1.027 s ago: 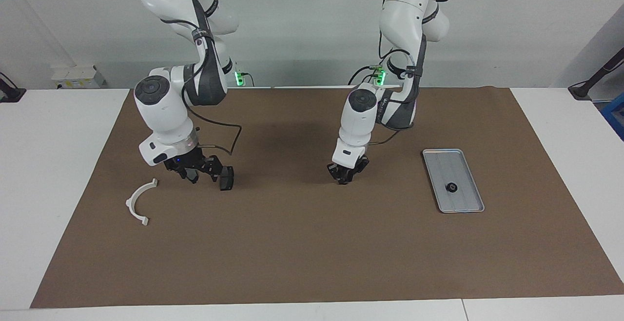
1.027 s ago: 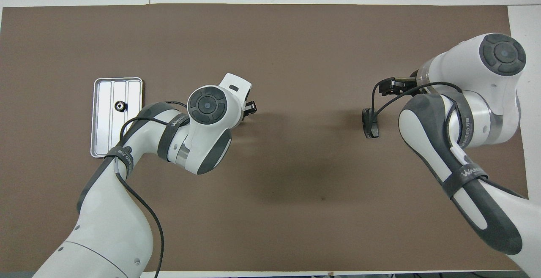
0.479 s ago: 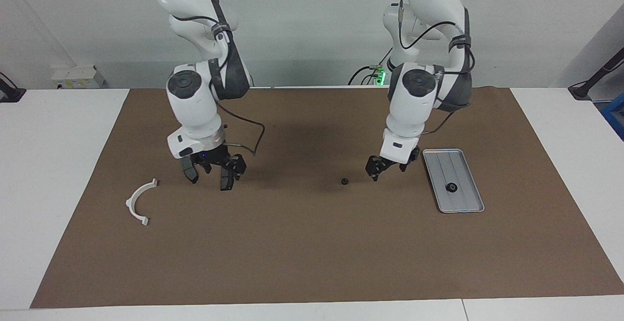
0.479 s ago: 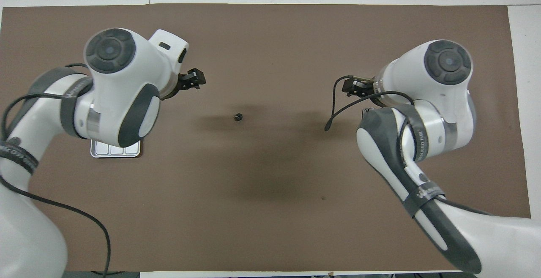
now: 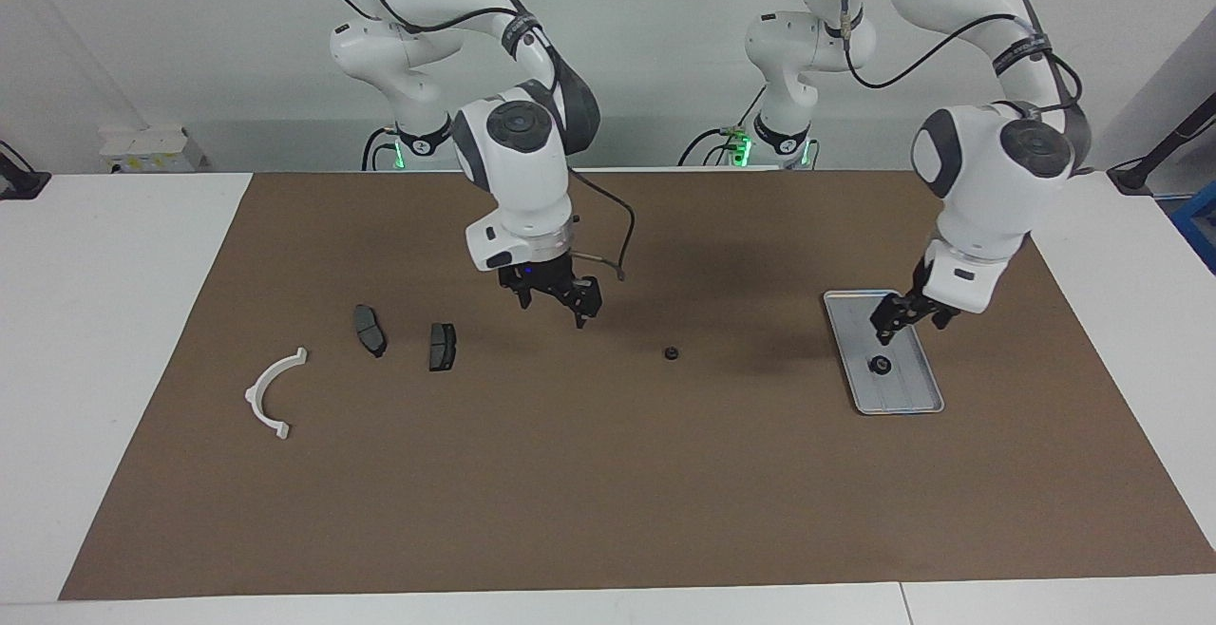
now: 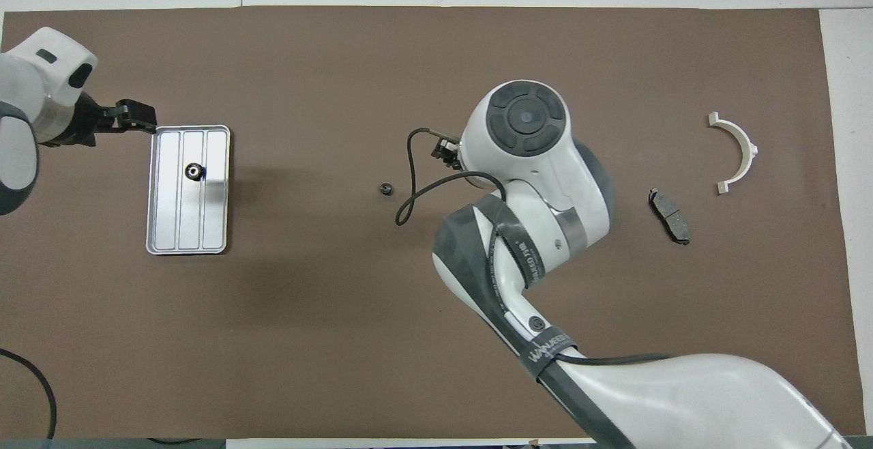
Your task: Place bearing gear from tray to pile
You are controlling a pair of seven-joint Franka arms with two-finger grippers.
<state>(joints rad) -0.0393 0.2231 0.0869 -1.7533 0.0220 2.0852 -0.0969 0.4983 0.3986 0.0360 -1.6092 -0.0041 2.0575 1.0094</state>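
Two gears: one on the mat (image 5: 671, 353) lies just beside my empty, spread right gripper (image 5: 554, 299), toward the tray (image 5: 902, 397); left gripper (image 5: 910, 314), open, hangs over that tray.

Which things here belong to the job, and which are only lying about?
Job:
- tray
- bearing gear in tray
- bearing gear on the mat
- pile: white bracket, two brake pads

Lying about:
- brown mat

Even, bright light falls from above. Soft, diffuse shadows of the arms lie on the brown mat (image 5: 608, 473), darkest near its middle. The silver tray (image 6: 164, 230) shows mild glare. Both views are sharp.
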